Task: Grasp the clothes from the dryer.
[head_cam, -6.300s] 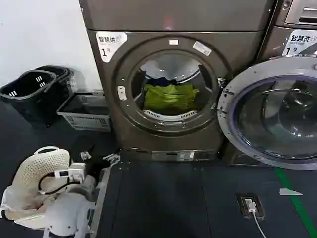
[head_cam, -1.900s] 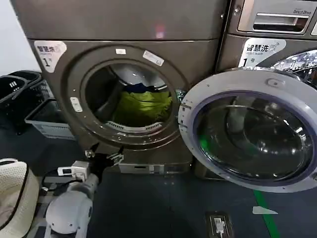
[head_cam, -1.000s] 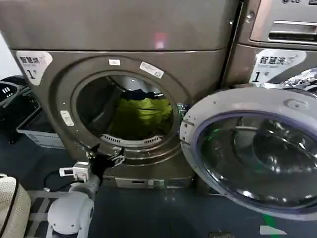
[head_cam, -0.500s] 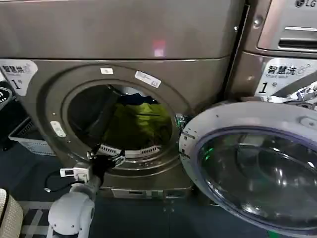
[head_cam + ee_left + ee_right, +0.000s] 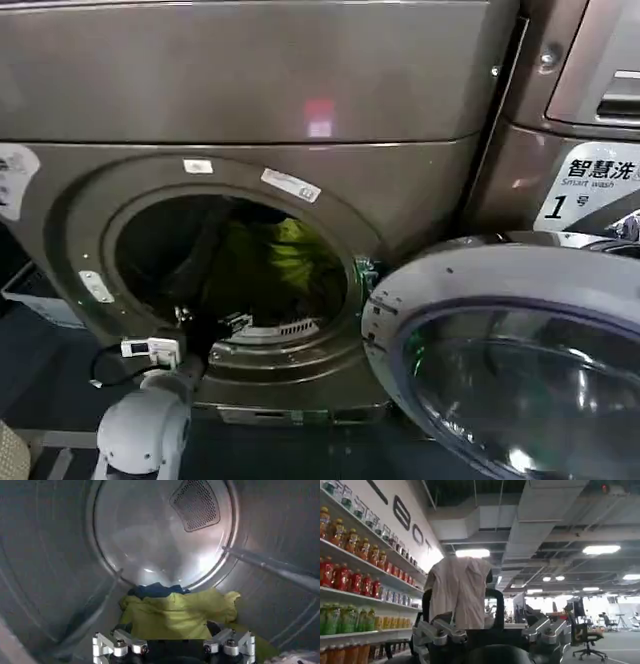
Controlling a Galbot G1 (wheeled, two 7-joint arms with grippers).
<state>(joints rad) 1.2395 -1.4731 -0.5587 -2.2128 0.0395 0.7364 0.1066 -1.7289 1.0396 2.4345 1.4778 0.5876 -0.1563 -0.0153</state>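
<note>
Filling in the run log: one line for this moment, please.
left gripper: open, inside dryer drum, nearing yellow-green clothes | door: open | grasp: not yet | right gripper: idle, open

- I see the clothes (image 5: 270,265) lying inside the dryer (image 5: 240,130) drum
- My left gripper (image 5: 210,325) sits at the porthole's lower rim, before the clothes
- The door (image 5: 510,350) hangs right of the porthole

A white label (image 5: 590,196) on the neighbouring machine (image 5: 560,130) reads "智慧洗", "Smart wash" and "1号". Big dark letters (image 5: 402,515) on the wall above the drink shelves read "BO", maybe a "T" after.
</note>
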